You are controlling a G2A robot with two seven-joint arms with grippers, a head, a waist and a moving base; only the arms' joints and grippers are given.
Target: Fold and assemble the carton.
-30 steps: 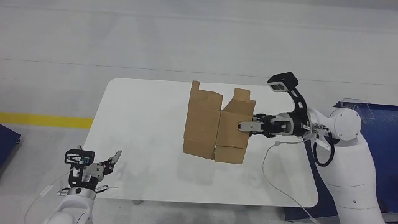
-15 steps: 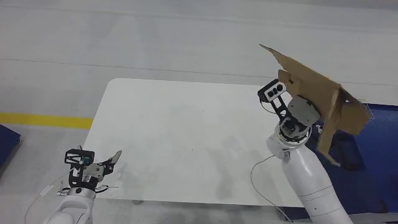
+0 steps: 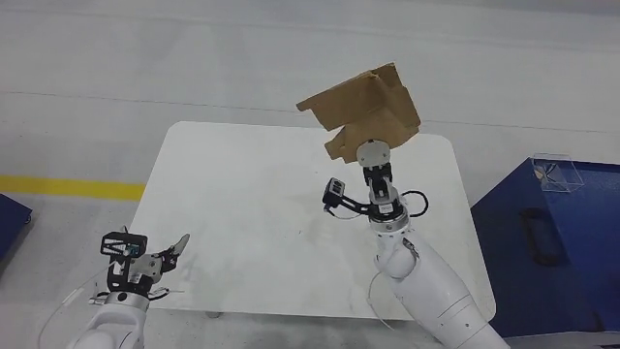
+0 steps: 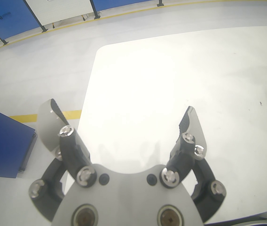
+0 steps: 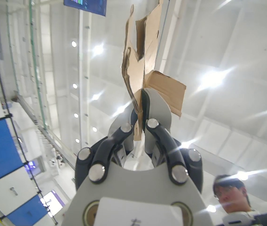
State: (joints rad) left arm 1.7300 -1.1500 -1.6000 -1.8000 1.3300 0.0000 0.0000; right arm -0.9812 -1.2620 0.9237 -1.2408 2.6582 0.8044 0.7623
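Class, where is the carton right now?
In the top view the carton is held in the air, clamped in the right gripper, over the far edge of the white table.

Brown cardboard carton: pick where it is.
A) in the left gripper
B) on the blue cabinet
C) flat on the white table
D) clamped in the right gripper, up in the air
D: the right gripper is shut on the brown cardboard carton above the white table; the left gripper is open, empty.
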